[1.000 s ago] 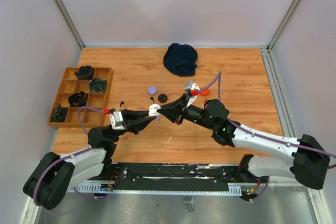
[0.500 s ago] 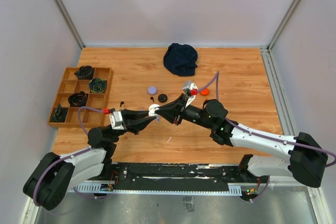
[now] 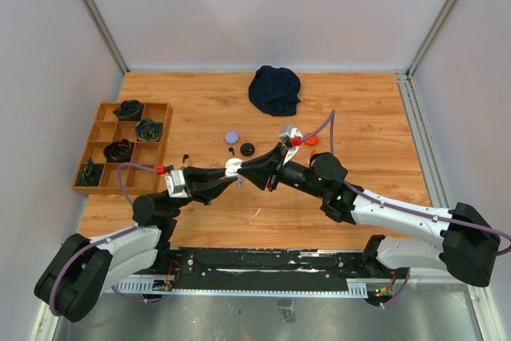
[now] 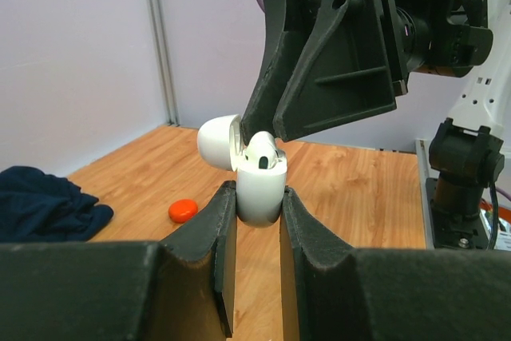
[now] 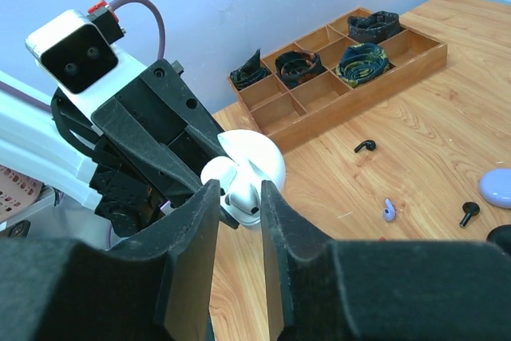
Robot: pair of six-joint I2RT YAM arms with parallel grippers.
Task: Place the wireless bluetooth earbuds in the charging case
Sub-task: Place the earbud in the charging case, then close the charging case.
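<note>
Overhead view: both arms met over the middle of the wooden tabletop (image 3: 359, 117). Their poses were almost unchanged from a second earlier; the right hand had only opened its fingers slightly. There was no large move, so the change was at the fingertips.

Left hand (image 4: 257, 201): closed on the white oval plastic charging case (image 4: 259, 189), gripped as before. The case was held upright off the tabletop, its hinged lid (image 4: 217, 140) tipped open.

Right hand (image 5: 240, 191): poised directly over the case mouth, fingers on either side of a small white plastic earbud (image 4: 262, 153). The bud stood in the case's well with its head proud of the rim. The fingers appeared to be easing apart. Neither wrist view showed whether they still pinched the bud.

Reading: insertion of this bud looked all but done, with release probably under way. The bud was possibly not fully seated, so it could tilt or lift out as the hand withdrew.

Remaining: a small black earbud (image 5: 365, 146), a small purple earbud (image 5: 388, 210) and another black one (image 5: 469, 212) lay loose on the tabletop. They were near a flat round purple case (image 5: 499, 188). More pairs likely awaited.
</note>
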